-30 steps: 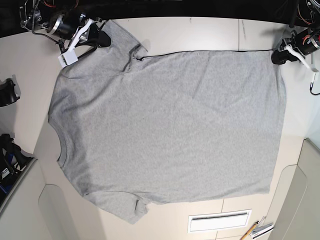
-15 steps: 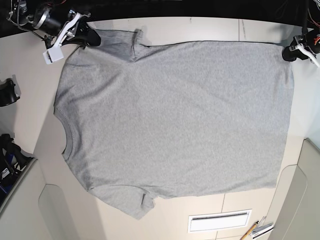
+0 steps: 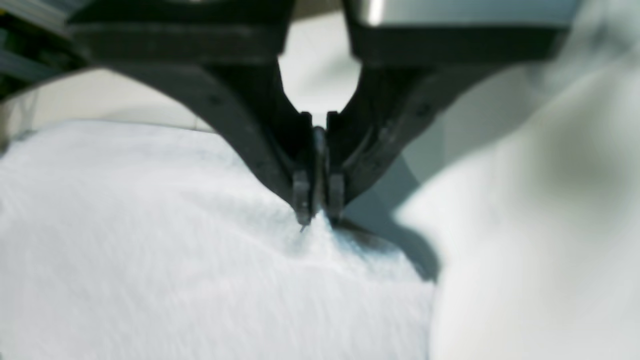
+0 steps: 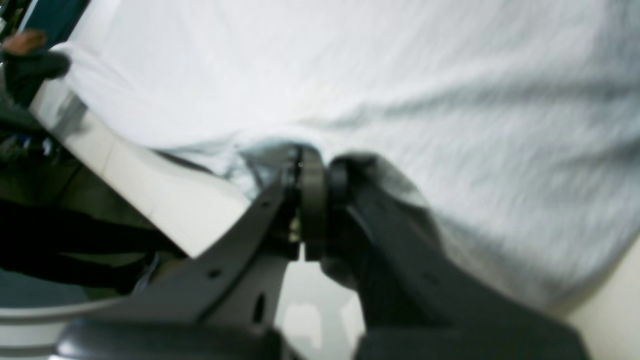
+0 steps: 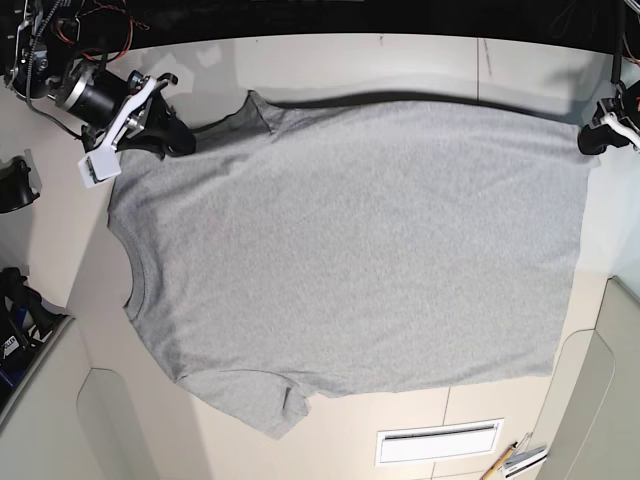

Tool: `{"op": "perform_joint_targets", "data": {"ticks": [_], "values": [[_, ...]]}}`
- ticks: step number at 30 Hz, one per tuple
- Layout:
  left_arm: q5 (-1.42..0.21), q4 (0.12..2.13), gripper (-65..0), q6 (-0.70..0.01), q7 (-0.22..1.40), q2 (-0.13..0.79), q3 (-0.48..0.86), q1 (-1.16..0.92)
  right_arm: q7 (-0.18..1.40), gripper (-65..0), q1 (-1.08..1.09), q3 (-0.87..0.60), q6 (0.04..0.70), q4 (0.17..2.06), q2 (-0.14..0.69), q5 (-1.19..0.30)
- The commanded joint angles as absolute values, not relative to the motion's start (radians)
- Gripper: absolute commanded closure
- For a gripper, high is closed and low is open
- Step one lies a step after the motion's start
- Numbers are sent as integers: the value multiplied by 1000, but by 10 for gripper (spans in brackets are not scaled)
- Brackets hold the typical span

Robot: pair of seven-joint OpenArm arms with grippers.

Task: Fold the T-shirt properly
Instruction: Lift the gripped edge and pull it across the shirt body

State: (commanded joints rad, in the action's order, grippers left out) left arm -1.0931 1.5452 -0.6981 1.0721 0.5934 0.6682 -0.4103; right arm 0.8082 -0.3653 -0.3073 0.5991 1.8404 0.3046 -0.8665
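Heather-grey short-sleeved cotton T-shirt (image 5: 350,250) spread flat, plain side up, over pale tabletop (image 5: 400,62), ribbed crew neck toward base view's left. Left black gripper (image 3: 318,210) pinching shirt's hem corner; right black gripper (image 4: 312,170) clamped on sleeve-side shoulder cloth.

Overhead base view. The grey T-shirt (image 5: 350,250) lies spread flat on the pale table (image 5: 420,62), plain side up, neck toward the left and hem toward the right. The right gripper (image 5: 178,140) sits at the far-left shoulder corner; the left gripper (image 5: 590,138) sits at the far-right hem corner. A white vent (image 5: 438,441) lies near the bottom edge.
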Motion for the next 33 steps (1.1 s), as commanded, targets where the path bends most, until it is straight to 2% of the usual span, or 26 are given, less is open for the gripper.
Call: {"op": "perform_joint_targets", "data": {"ticks": [11, 19, 22, 29, 33], "values": [[-1055, 1543, 0, -698, 987, 593, 665, -301, 805, 0, -155, -305, 599, 1710, 305, -867], [-838, 1533, 0, -698, 773, 593, 552, -274, 797, 0, -57, -262, 599, 1632, 305, -828], [-817, 1468, 0, -698, 765, 593, 525, -205, 776, 0, -6, -245, 599, 1597, 304, -762], [-816, 1256, 0, -698, 759, 593, 465, -49, 754, 0, 141, -152, 599, 1430, 303, -739], [-722, 1189, 0, -698, 703, 593, 397, 13, 707, 0, 214, -93, 598, 1349, 286, -687]]}}
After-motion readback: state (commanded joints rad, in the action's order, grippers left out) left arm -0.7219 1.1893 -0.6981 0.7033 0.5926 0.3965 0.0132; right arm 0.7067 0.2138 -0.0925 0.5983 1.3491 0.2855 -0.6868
